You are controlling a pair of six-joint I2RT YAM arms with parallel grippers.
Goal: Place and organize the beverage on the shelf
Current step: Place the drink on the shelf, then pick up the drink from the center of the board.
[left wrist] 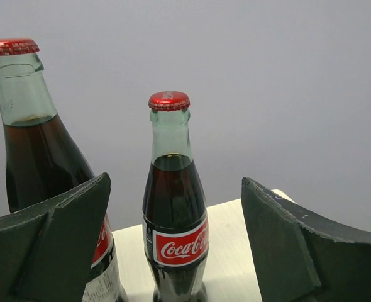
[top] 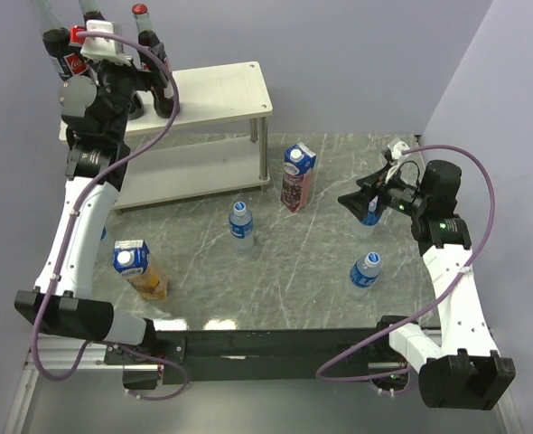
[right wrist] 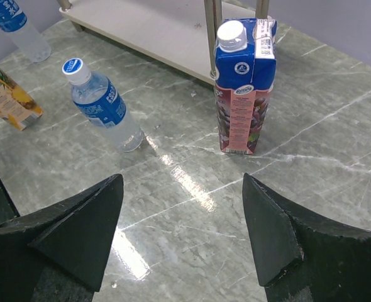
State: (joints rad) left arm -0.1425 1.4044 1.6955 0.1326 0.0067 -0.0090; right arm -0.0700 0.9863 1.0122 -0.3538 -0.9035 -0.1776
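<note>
Left gripper (left wrist: 175, 185): fingers spread wide, touching nothing, one on either side of a cola bottle.
Cola bottle (left wrist: 175, 220): upright on the shelf's top board, red cap on, centred in the gap and apart from both fingers.
Second cola bottle (left wrist: 38, 151): upright just beside the first, lower half hidden behind the left finger (left wrist: 60, 239).
Third cola bottle (top: 59, 50): apparently on the same board, its lower part hidden by the arm in the top view.
Shelf (top: 221, 90): far left of the table (top: 321, 271), close to the wall.
Right gripper (right wrist: 182, 182): fingers parted with nothing between them, hanging above the table's right side.
Purple carton (right wrist: 242, 94): upright on the table, just beside the shelf's right-hand legs.
Yellow carton (top: 140, 269): on the table near the left arm, in front of the shelf.
First water bottle (top: 240, 221): mid-table, between the two cartons.
Second water bottle (top: 365, 269): near right of the table (well apart from the shelf).
Third water bottle (top: 370, 215): partly hidden behind the right gripper.
Fourth water bottle (right wrist: 12, 22): on the table by the shelf's lower board.
</note>
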